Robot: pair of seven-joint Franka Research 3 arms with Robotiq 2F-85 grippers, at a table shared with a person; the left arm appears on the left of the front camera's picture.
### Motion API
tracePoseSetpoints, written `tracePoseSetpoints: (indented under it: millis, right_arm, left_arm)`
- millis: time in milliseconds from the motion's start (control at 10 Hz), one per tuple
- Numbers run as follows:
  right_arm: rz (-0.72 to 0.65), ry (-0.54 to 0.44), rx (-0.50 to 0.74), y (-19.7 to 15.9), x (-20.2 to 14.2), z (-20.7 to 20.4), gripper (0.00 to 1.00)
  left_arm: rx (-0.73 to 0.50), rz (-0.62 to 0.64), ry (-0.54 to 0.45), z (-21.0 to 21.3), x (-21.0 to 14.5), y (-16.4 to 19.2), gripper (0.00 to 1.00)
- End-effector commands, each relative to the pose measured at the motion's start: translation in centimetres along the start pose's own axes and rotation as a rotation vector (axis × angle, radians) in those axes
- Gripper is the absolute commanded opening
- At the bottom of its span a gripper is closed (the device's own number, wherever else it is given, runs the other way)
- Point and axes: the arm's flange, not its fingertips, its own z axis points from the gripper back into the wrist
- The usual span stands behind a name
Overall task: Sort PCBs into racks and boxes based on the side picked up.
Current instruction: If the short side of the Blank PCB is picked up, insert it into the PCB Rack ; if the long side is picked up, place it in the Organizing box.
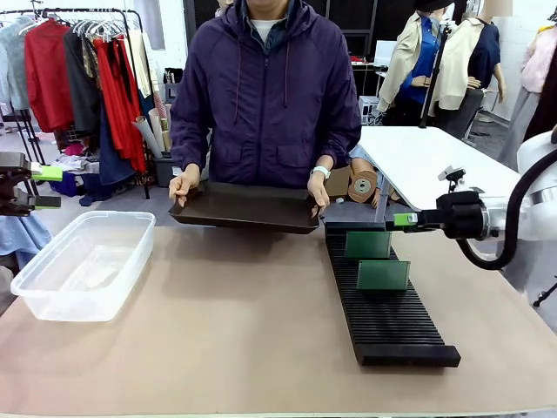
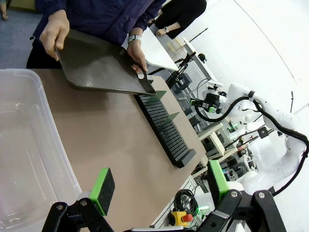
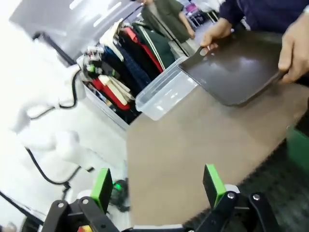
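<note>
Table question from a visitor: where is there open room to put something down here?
The widest bare patch of table lies between the clear box and the black rack, running to the near edge. It is crowded at the far side, where the person's hands hold the brown tray beside two PCBs standing in the rack.

Robot lab with clothes rack (image 1: pixel 87 61)

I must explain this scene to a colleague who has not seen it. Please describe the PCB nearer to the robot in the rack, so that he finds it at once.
Start from the brown table and find the long black rack on the robot's right side, running from the person's dark tray toward the robot. Two green PCBs stand upright in its slots. The nearer PCB is the one closer to the robot, with the farther PCB behind it.
</note>
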Motion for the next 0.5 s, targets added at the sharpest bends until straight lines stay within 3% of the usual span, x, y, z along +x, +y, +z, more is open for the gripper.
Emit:
tracePoseSetpoints:
  millis: [0,400]
  right_arm:
    - [-0.207,0.006,-0.024,3.2,0.2,-0.2,1.00]
    - [-0.392,0.000,-0.053,6.6,0.9,0.6,1.00]
  left_arm:
    - [-0.012,-0.001,-0.006,0.1,0.0,-0.1,1.00]
    - [-0.012,-0.001,-0.006,0.1,0.0,-0.1,1.00]
